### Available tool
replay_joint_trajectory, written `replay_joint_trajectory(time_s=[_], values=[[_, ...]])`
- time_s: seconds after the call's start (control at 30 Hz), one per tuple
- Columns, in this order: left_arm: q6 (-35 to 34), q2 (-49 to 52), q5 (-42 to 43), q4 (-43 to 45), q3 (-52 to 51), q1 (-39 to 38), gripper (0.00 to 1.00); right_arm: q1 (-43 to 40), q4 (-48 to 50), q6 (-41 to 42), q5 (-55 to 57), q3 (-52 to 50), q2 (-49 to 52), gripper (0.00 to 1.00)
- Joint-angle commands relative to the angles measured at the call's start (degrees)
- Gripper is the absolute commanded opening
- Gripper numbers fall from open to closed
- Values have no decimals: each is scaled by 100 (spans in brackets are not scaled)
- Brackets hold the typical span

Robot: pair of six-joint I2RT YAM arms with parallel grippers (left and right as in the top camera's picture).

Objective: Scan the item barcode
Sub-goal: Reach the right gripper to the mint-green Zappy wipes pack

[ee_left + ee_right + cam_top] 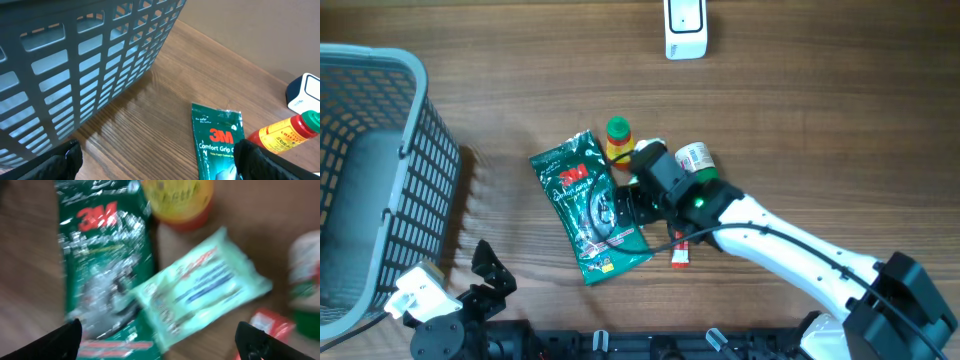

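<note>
Your right fingers (64,339) are spread wide and released, over the pale wipes pack (200,291). The pack lies mid-tabletop with one corner on the green 3M packet (100,255). Your left fingers (262,159) are equally wide apart, grasping nothing, near the front left corner. The right wrist view is blurred and its small print is unreadable. Overhead, the arm hides most of the pack. The white scanner (685,30) sits at the back edge. The grey basket (380,150) at the left edge is cut off.

Overhead: bright, even light; soft slatted shadow of basket (370,170) on tabletop (800,120) left of green packet (588,205). Left wrist view sharp, pale sheen on tabletop left of packet. Right wrist view heavily motion-blurred; packet print smeared, small print on neighbours beside it unreadable.
</note>
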Motion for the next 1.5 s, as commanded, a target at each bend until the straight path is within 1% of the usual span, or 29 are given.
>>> replay_joint_trajectory(time_s=[0.0, 0.07, 0.1, 0.13, 0.2, 0.3, 0.47, 0.63, 0.67, 0.7, 0.73, 0.77, 0.83, 1.03, 1.1, 1.13, 1.27, 1.47], values=[[-52, -44, 26, 26, -11, -37, 100, 170, 188, -1058, 1427, -26, 378, 93], [-52, -44, 26, 26, -11, -37, 100, 173, 245, -1104, 1587, -26, 603, 88], [-52, -44, 26, 26, -11, -37, 100, 177, 267, -1270, 1574, -26, 745, 83], [-52, -44, 26, 26, -9, -37, 100, 227, 260, -1427, 1563, -26, 866, 80], [-52, -44, 26, 26, -11, -37, 100, 393, 260, -1615, 1674, -26, 984, 80], [-52, -44, 26, 26, -11, -37, 100, 669, 313, -1681, 2044, -26, 1058, 80], [-52, -44, 26, 26, -11, -37, 100, 892, 262, -1681, 1971, -26, 1058, 80], [-52, -44, 26, 26, -11, -37, 100, 907, 221, -1729, 1971, -26, 1097, 79], [-52, -44, 26, 26, -11, -37, 100, 907, 219, -1744, 1971, -26, 1154, 75], [-52, -44, 26, 26, -11, -37, 100, 907, 216, -1744, 1974, -26, 1204, 65], [-52, -44, 26, 26, -11, -37, 100, 907, 216, -1744, 1974, -26, 1266, 60], [-52, -44, 26, 26, -9, -37, 100, 907, 216, -1733, 1969, -26, 1360, 58], [-52, -44, 26, 26, -11, -37, 100, 909, 225, -1733, 1969, -26, 1569, 59], [-52, -44, 26, 26, -11, -37, 100, 916, 208, -1735, 1978, -9, 1794, 73], [-52, -44, 26, 26, -11, -37, 100, 925, 46, -1668, 2017, 160, 1794, 84], [-52, -44, 26, 26, -11, -37, 100, 925, -103, -1641, 2015, 313, 1790, 86], [-52, -44, 26, 26, -9, -37, 100, 922, -461, -1541, 2015, 804, 1786, 86], [-52, -44, 26, 26, -11, -37, 100, 1025, -621, -1519, 1967, 809, 1786, 87]])
